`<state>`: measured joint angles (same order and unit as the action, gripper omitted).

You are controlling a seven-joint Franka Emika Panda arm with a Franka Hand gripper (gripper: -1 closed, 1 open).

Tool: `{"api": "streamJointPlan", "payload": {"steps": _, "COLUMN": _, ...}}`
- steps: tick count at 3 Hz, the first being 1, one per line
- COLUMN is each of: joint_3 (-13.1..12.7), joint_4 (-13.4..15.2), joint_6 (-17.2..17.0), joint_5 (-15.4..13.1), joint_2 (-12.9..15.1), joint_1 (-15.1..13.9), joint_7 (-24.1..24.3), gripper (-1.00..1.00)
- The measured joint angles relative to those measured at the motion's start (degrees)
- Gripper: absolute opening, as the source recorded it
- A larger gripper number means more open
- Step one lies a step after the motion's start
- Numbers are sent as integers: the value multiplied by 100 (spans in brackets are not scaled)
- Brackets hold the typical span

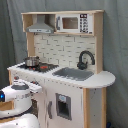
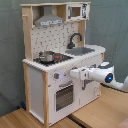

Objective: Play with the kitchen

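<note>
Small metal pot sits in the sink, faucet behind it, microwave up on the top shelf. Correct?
Not quite: the small metal pot sits on the hob, not in the sink, which holds nothing. Both exterior views show this. The rest stands: the black faucet rises behind the sink and the microwave is on the top shelf.

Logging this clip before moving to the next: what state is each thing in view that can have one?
Oven door: shut.
Pot: upright on the hob, left of the sink in the second exterior view.
Faucet: upright behind the sink; no water visible.
Microwave door: shut.
Gripper: at the kitchen front, above the oven door.
</note>
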<state>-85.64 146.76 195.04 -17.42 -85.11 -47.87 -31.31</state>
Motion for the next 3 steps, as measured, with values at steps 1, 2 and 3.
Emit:
{"api": "streamJointPlan", "payload": {"steps": 1, "joint_3": -1, "joint_4": -1, "joint_6": 2, "joint_5": 9, "joint_2": 16, "joint_1": 0, "joint_7": 625, "gripper": -100}}
{"api": "streamJointPlan", "payload": {"steps": 2, "joint_3": -1, "joint_4": -1, "joint_6": 4, "joint_5": 12, "joint_2": 20, "joint_1": 0, "joint_7": 1203, "gripper": -100}}
{"api": "streamJointPlan", "payload": {"steps": 3, "joint_3": -2, "joint_4": -1, "joint_6": 13, "joint_5": 13, "joint_2": 20, "joint_1": 0, "joint_7": 1805, "gripper": -100}}
